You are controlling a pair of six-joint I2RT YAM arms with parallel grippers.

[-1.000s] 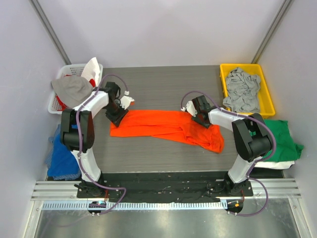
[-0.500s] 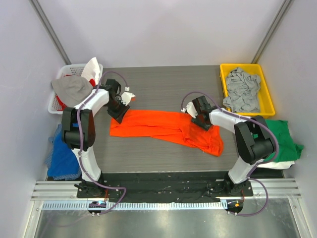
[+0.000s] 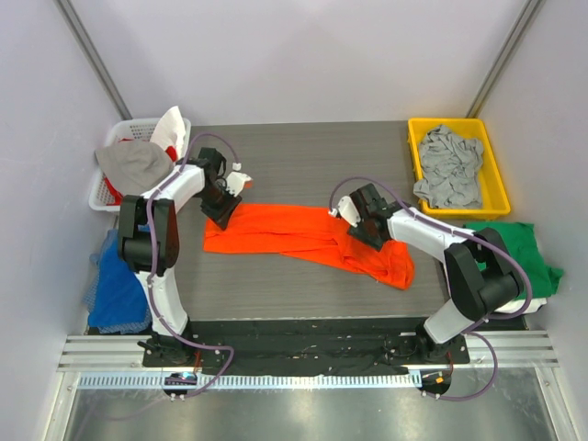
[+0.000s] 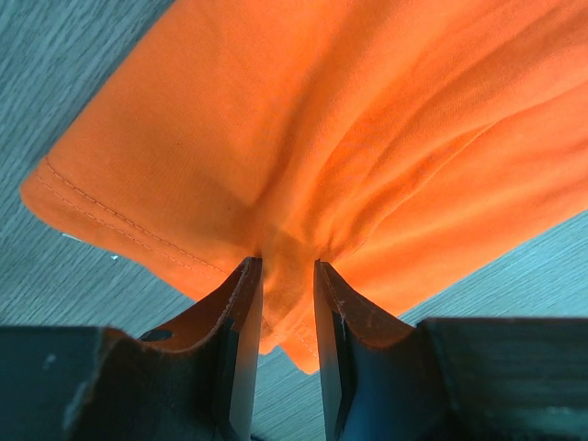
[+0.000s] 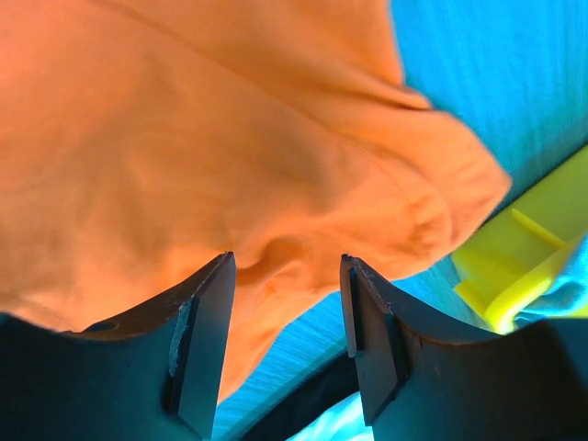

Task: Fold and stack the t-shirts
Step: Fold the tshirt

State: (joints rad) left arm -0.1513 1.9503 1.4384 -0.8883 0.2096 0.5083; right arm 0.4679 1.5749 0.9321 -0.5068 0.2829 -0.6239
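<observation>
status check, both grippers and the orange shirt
Left gripper part open over the orange t-shirt edge. Right gripper open, straddling a fold at its other end. Shirt bunched lengthwise on table, not yet folded. Nothing on it.

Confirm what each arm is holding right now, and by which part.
Left jaws are parted over the orange shirt at a bunched edge beside its stitched hem. Right jaws stand apart over the same shirt, clamping nothing.

Bare table (image 3: 303,156) lies open beyond the orange shirt (image 3: 294,230), and a narrower strip on its near side. The white basket (image 3: 138,122) crowds the far left corner and the yellow bin (image 3: 450,122) the far right.
</observation>
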